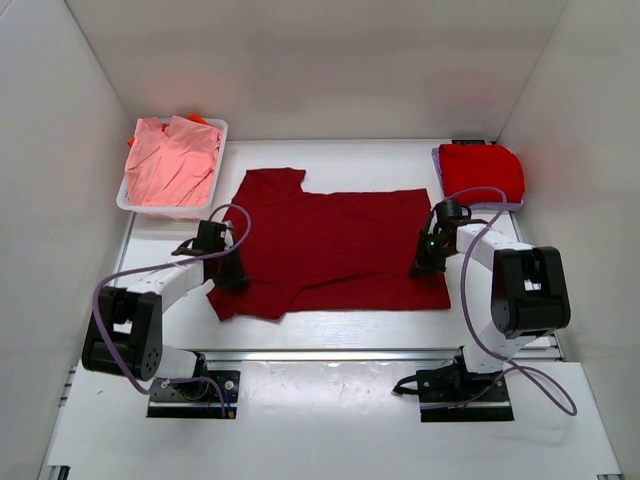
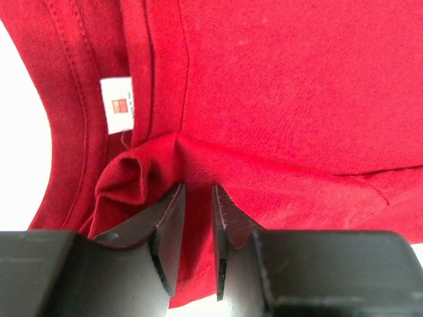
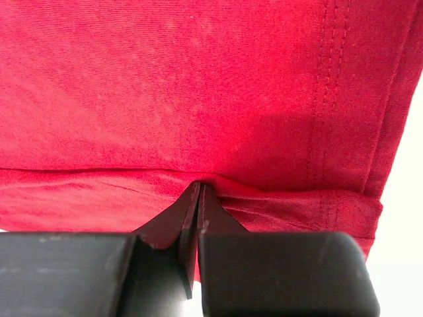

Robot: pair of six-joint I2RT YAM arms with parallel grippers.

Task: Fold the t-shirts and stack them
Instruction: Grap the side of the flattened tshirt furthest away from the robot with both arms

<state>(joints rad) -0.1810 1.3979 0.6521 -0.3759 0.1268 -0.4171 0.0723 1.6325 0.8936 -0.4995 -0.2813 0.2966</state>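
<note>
The dark red t-shirt [image 1: 340,245] lies spread flat, with a folded red t-shirt [image 1: 482,170] just off its far right corner and a white bin [image 1: 165,210] of pink shirts [image 1: 170,160] off its far left sleeve. The left gripper [image 1: 232,272] is part open over a raised ridge of cloth at its left edge, beside the neck label [image 2: 117,104]. The right gripper [image 1: 425,262] is clamped on a fold at its right hem.

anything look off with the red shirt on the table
Mostly flat, but the red t-shirt is puckered into a fold beside its collar label, where the left gripper is part open over it. Nothing looks torn.
</note>
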